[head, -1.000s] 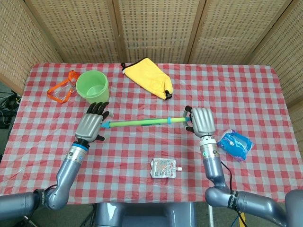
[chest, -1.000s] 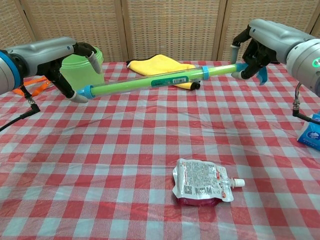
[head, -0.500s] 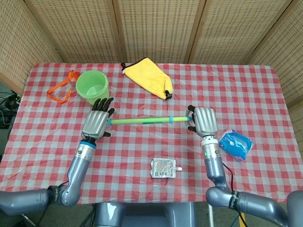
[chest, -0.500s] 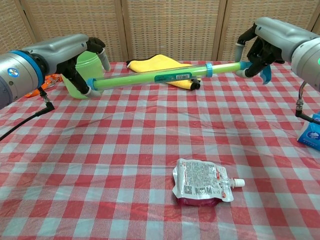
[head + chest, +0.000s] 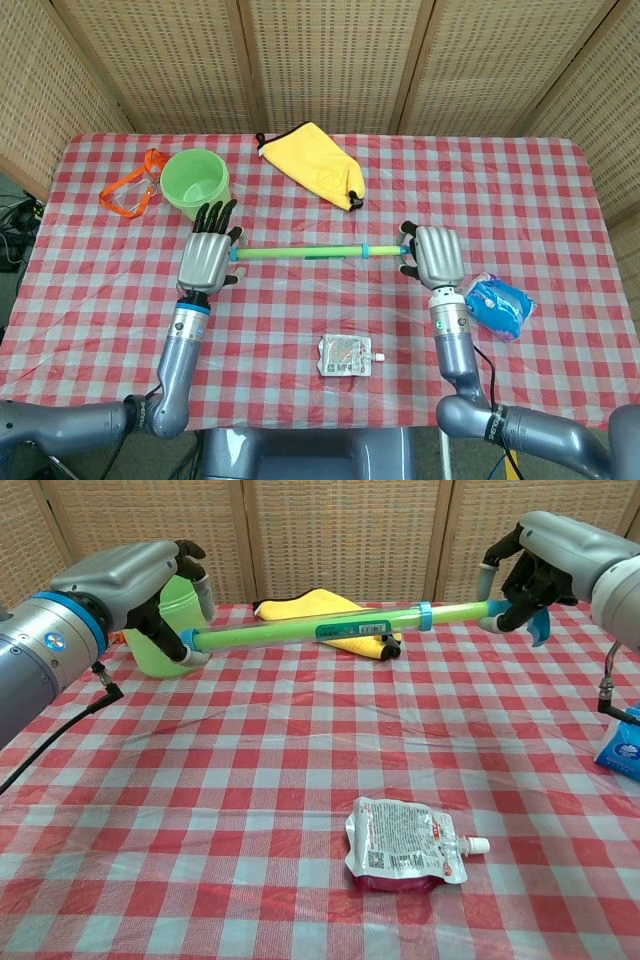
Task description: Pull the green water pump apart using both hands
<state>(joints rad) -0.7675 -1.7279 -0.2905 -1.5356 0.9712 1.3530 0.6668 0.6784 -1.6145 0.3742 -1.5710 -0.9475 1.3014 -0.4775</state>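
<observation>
**Green water pump held aloft by the right hand, not yet separated**

Holding the green water pump [image 5: 330, 629] clear above the counter [image 5: 250, 780], roughly level, spanning between the two hands. Reaching for the blue-capped end with the left hand [image 5: 150, 585], fingers still open at the tube near the green cup [image 5: 195, 182]. Gripping the opposite, thinner end with the right hand [image 5: 530, 560], fingers closed around it just beyond the blue collar [image 5: 425, 614]. Appearing still in one piece: no gap visible along the tube in either view.

Judging the step in hand as bringing the open left hand in to grip the tube's end. Advising as follows:
- Making both grips firm, since the smooth tube is likely to slip.
- Only then drawing the hands apart straight along the tube's axis, avoiding any bend or twist.
- Keeping the pump raised, well clear of the yellow bag [image 5: 315, 160] behind and the pouch [image 5: 405, 855] below.
- Guarding against a sudden release throwing either hand outward, toward the cup or the blue packet [image 5: 497, 305].
</observation>
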